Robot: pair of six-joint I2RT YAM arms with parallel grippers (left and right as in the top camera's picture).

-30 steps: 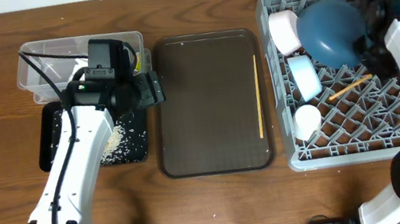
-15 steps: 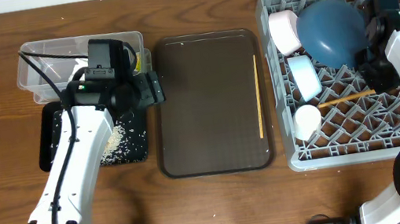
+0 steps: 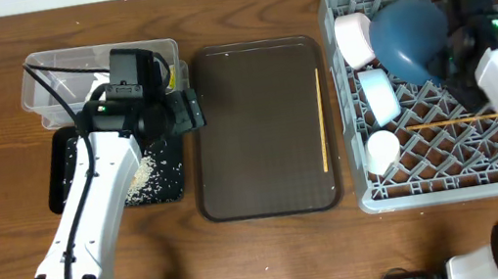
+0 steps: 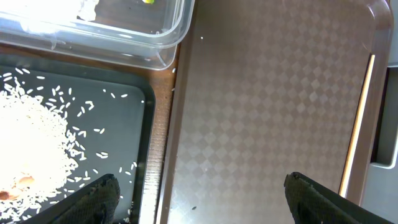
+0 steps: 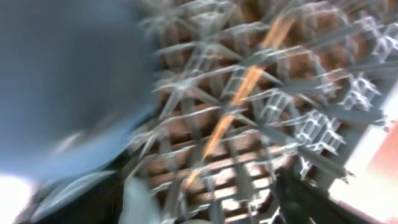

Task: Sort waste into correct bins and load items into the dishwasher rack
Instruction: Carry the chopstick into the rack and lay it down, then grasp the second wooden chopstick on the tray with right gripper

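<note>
Chopstick (image 3: 448,122) lies flat on the rack (image 3: 435,193) floor, second chopstick (image 3: 320,119) on the brown tray (image 3: 257,128). Left gripper (image 4: 200,186) gapes wide, empty; right gripper (image 5: 199,186) looks spread and empty too, though it's blurry.

Grey lattice rack (image 3: 435,195), blue bowl (image 3: 407,37), diamond-patterned brown tray (image 3: 257,128)

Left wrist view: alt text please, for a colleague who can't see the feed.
A dark brown serving tray fills most of the frame, a wooden chopstick lying along its right rim. At frame left sit a black tray heaped with rice and the corner of a clear tub. The left end effector is open and empty.
</note>
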